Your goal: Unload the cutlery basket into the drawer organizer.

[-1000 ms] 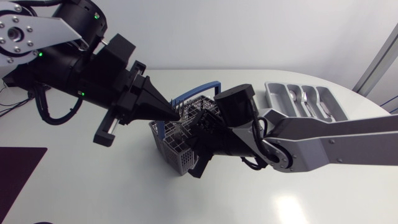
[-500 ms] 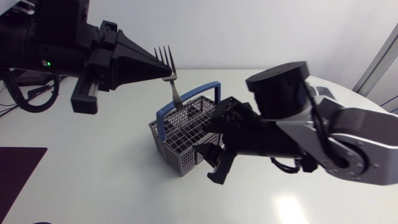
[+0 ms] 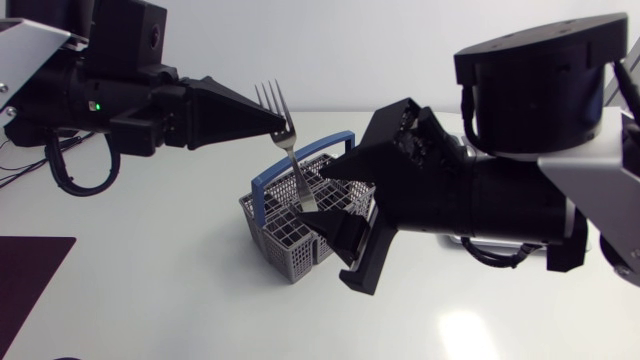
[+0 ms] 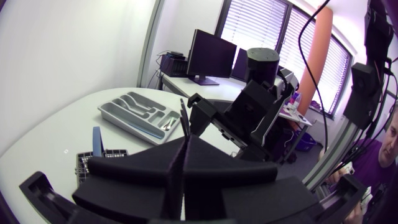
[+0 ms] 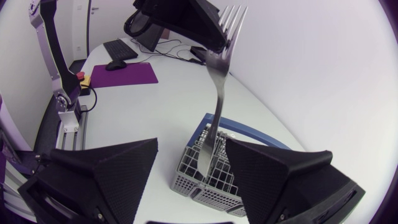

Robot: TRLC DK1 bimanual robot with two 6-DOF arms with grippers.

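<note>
left gripper [image 3: 272, 124] clamped on fork [image 3: 290, 155] just below its tines, above cutlery basket [image 3: 272, 238] | right gripper [image 3: 323, 200] spread wide, fork handle between its fingers

Between wide-spread right jaws, untouched: fork [image 5: 217, 115] hanging tines-up, pinched just below the tines by left jaws, over grey, blue-handled basket [image 5: 191, 176] on white counter [image 5: 149, 115].

My left gripper [image 3: 278, 127] lifted the fork [image 3: 292, 155] clear of the basket [image 3: 278, 238]; my right gripper [image 3: 322, 197] rose to its handle, fingers apart.
</note>
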